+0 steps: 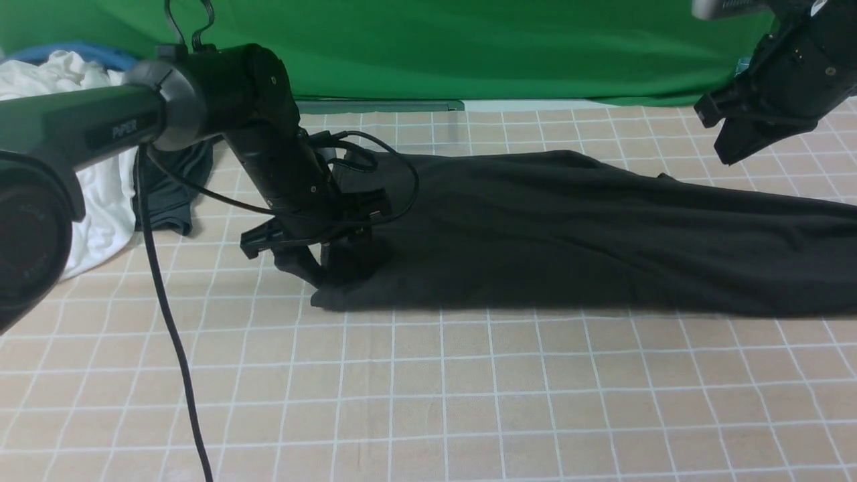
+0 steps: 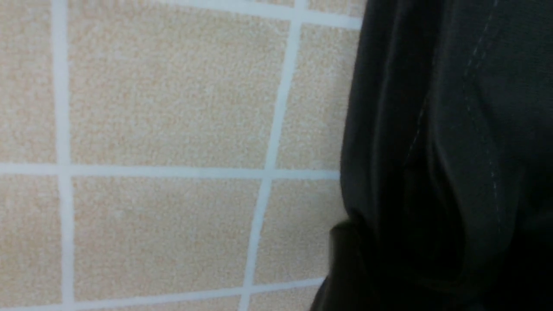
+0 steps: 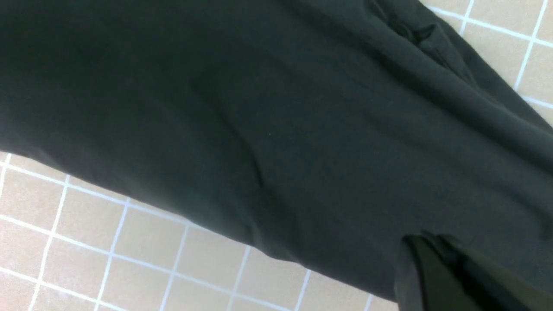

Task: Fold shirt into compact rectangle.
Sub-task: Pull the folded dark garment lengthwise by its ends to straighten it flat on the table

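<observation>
The black shirt lies as a long flat band across the checked table, running off the right edge. My left gripper is down at the shirt's left end. Bunched cloth fills the gap between its fingers, and it is closing on that end. In the left wrist view only one finger shows, pressed against the shirt's stitched hem. My right gripper hangs high at the far right above the shirt, shut and holding nothing. The right wrist view shows its closed tips over the shirt.
A white garment and a smaller dark grey garment lie at the back left, beyond my left arm. A black cable hangs from that arm down across the near table. A green backdrop closes the far side.
</observation>
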`<action>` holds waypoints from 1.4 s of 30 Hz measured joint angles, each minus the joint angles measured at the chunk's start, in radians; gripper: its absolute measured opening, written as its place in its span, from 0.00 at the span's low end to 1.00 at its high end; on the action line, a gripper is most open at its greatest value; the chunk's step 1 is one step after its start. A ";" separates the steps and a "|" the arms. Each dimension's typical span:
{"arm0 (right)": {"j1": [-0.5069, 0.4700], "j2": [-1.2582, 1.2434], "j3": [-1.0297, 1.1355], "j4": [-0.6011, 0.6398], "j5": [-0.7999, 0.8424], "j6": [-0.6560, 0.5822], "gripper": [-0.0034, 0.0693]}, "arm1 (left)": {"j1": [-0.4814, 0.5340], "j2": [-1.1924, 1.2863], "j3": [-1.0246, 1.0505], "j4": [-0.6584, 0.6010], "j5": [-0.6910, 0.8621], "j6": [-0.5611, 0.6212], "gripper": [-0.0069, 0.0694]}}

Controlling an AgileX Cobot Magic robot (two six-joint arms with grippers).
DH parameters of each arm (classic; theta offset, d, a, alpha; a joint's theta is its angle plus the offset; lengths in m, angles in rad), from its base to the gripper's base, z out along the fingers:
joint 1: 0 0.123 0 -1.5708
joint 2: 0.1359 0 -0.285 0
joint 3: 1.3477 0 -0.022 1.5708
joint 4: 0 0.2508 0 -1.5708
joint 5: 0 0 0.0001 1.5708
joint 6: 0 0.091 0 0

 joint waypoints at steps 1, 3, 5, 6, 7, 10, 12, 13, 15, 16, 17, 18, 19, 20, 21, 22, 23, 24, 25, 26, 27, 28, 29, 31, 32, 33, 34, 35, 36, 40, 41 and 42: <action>0.000 0.000 0.000 0.000 0.000 0.000 0.08 | -0.001 0.001 0.000 -0.006 -0.005 0.000 0.46; -0.001 0.000 0.000 0.000 0.000 0.000 0.08 | -0.001 0.001 0.000 -0.015 -0.007 0.000 0.37; -0.016 -0.001 0.000 0.001 0.010 -0.004 0.08 | -0.001 0.001 0.000 -0.019 -0.009 -0.001 0.21; -0.024 -0.002 0.000 0.001 0.019 -0.011 0.08 | 0.001 0.000 0.000 -0.020 -0.009 -0.001 0.18; -0.037 -0.006 0.001 0.001 0.032 -0.017 0.08 | 0.003 -0.001 0.000 -0.024 -0.008 -0.001 0.16; -0.091 -0.040 0.023 0.001 0.042 -0.035 0.08 | 0.014 -0.011 0.000 -0.031 0.005 0.001 0.14; -0.143 -0.073 0.051 0.001 0.045 -0.035 0.08 | 0.024 -0.028 0.001 -0.027 0.025 0.010 0.13; -0.172 -0.093 0.073 0.001 0.045 -0.035 0.08 | 0.031 -0.042 0.002 -0.025 0.040 0.017 0.13; -0.230 -0.136 0.132 -0.001 0.045 -0.036 0.08 | 0.046 -0.076 0.004 -0.016 0.083 0.027 0.13; -0.258 -0.156 0.165 -0.004 0.046 -0.036 0.08 | 0.052 -0.093 0.004 -0.012 0.105 0.027 0.13; -0.288 -0.177 0.217 -0.006 0.040 -0.036 0.08 | 0.058 -0.110 0.004 -0.008 0.121 0.027 0.13; -0.302 -0.184 0.238 -0.006 0.030 -0.036 0.08 | 0.060 -0.118 0.005 -0.003 0.127 0.028 0.13; -0.306 -0.188 0.246 -0.007 0.021 -0.036 0.08 | 0.060 -0.122 0.004 0.000 0.127 0.028 0.13; -0.338 -0.193 0.298 -0.008 -0.028 -0.035 0.10 | 0.060 -0.134 0.005 0.017 0.132 0.028 0.12; -0.351 -0.192 0.314 -0.008 -0.051 -0.035 0.11 | 0.060 -0.137 0.005 0.020 0.133 0.028 0.12; -0.363 -0.188 0.340 -0.008 -0.082 -0.035 0.13 | 0.060 -0.139 0.005 0.022 0.133 0.029 0.12; -0.380 -0.174 0.362 -0.008 -0.121 -0.034 0.20 | 0.060 -0.139 0.005 0.023 0.133 0.029 0.12; -0.387 -0.166 0.372 -0.008 -0.134 -0.034 0.23 | 0.060 -0.139 0.006 0.023 0.131 0.030 0.12; -0.399 -0.146 0.379 -0.009 -0.157 -0.030 0.32 | 0.060 -0.139 0.008 0.023 0.125 0.030 0.12; -0.408 -0.127 0.381 -0.013 -0.177 -0.028 0.41 | 0.060 -0.139 0.008 0.023 0.123 0.030 0.12; -0.415 -0.107 0.381 -0.019 -0.196 -0.023 0.48 | 0.060 -0.139 0.008 0.023 0.118 0.030 0.12; -0.423 -0.087 0.381 -0.025 -0.220 -0.014 0.58 | 0.060 -0.139 0.008 0.023 0.111 0.030 0.12; -0.429 -0.075 0.381 -0.027 -0.237 -0.008 0.65 | 0.060 -0.139 0.008 0.023 0.109 0.030 0.12; -0.442 -0.032 0.381 -0.049 -0.279 0.026 0.83 | 0.060 -0.139 0.008 0.023 0.100 0.030 0.12; -0.449 -0.010 0.381 -0.068 -0.294 0.057 0.87 | 0.060 -0.139 0.008 0.023 0.100 0.030 0.12; -0.454 0.003 0.381 -0.082 -0.310 0.074 0.90 | 0.060 -0.139 0.008 0.023 0.099 0.030 0.12; -0.459 0.020 0.381 -0.098 -0.324 0.087 0.92 | 0.060 -0.139 0.008 0.023 0.099 0.030 0.12; -0.461 0.032 0.379 -0.108 -0.331 0.096 0.92 | 0.060 -0.139 0.008 0.023 0.099 0.030 0.12; -0.463 0.043 0.376 -0.120 -0.338 0.102 0.92 | 0.060 -0.139 0.008 0.023 0.099 0.031 0.11; -0.467 0.097 0.340 -0.143 -0.358 0.109 0.91 | 0.060 -0.139 0.008 0.024 0.099 0.033 0.12; -0.467 0.109 0.333 -0.152 -0.361 0.109 0.91 | 0.060 -0.139 0.008 0.024 0.099 0.034 0.12; -0.467 0.116 0.327 -0.157 -0.362 0.109 0.91 | 0.060 -0.139 0.008 0.024 0.099 0.035 0.12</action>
